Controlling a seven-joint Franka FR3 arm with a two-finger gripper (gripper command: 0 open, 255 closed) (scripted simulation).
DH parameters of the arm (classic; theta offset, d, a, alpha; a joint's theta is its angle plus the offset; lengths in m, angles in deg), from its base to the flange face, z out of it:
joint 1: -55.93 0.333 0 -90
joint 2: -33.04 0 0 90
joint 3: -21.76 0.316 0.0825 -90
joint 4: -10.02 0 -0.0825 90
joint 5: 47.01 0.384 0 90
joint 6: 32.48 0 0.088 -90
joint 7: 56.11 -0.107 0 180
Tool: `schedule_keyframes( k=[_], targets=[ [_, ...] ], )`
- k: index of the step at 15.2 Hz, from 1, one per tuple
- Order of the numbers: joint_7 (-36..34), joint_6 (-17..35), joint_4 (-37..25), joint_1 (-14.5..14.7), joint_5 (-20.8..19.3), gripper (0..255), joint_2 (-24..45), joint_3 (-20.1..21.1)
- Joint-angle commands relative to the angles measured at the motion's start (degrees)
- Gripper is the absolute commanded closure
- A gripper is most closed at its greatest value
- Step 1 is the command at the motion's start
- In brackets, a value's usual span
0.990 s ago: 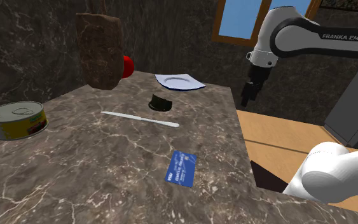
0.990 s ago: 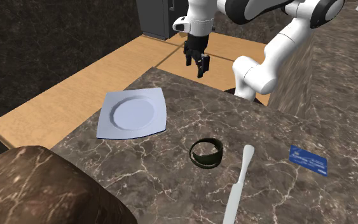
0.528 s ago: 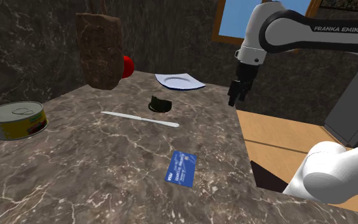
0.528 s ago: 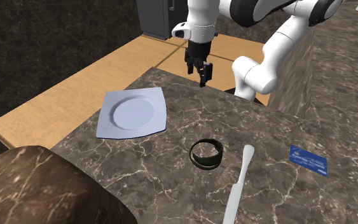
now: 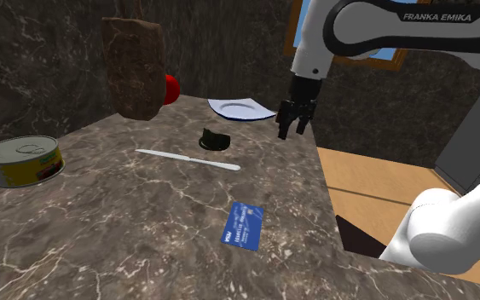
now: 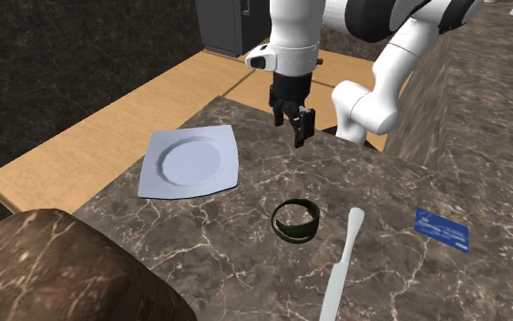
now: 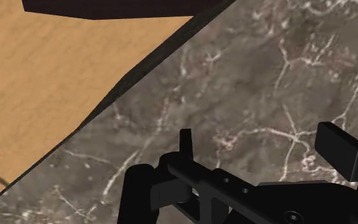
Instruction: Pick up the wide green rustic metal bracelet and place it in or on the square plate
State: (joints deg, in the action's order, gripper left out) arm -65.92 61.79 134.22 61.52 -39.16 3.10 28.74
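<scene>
Pincer [image 6: 300, 135] hangs spread open and empty over the marble counter's [image 6: 245, 264] edge, dark green bracelet [image 6: 295, 221] lying well out beyond it, white square plate [image 6: 190, 162] off to its side, so I'd centre above the band, drop straight down and pinch one wall.

claw [image 5: 291, 128] hangs downward, fingers [image 7: 339, 146] spread apart

White arm [image 5: 315, 51], dark grey joints, "FRANKA EMIKA" lettered on one; all-black claw [image 5: 292, 132], small screws showing.
</scene>
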Motion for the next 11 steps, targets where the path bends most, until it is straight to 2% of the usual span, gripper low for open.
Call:
schedule_keyframes(
  k=[1,11],
  targets=[
    [-2.5,0.1,-3.0,0.6,1.5,0,2.9,1.5],
    [-14.2,-0.1,-20.8,3.4,5.7,0,18.4,8.1]
  ],
)
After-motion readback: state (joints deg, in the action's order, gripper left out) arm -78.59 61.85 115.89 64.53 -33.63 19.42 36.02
